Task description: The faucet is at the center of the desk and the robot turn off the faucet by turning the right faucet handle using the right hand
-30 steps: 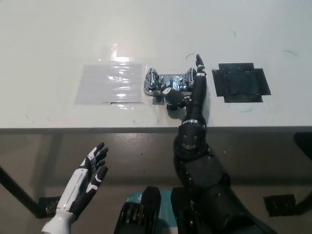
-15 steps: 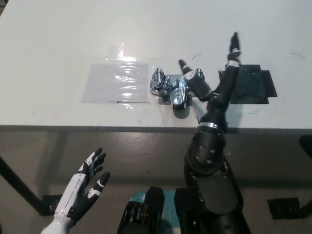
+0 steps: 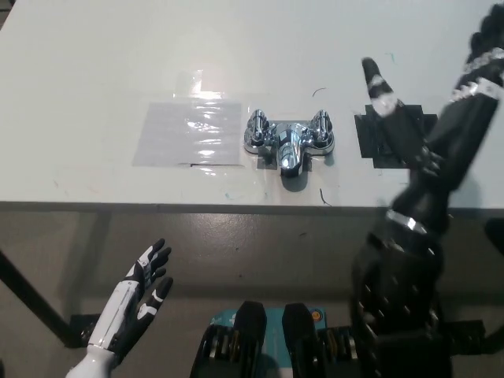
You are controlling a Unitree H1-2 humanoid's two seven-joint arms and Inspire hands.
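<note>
No legible text, labels, brands or numbers anywhere: tabletop (image 3: 94, 47), faucet (image 3: 289, 135), clear sheet (image 3: 189, 132), black patch (image 3: 370, 142) all unmarked.

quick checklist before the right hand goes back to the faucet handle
1. Faucet in view at the desk centre: ok.
2. Right handle unobstructed: ok.
3. Right hand on the handle: not ok, it is off to the right, above the black patch.
4. Right hand open, holding nothing: ok.
5. Left hand clear, below the desk edge: ok.
6. Handle fully turned off: cannot tell.
</note>
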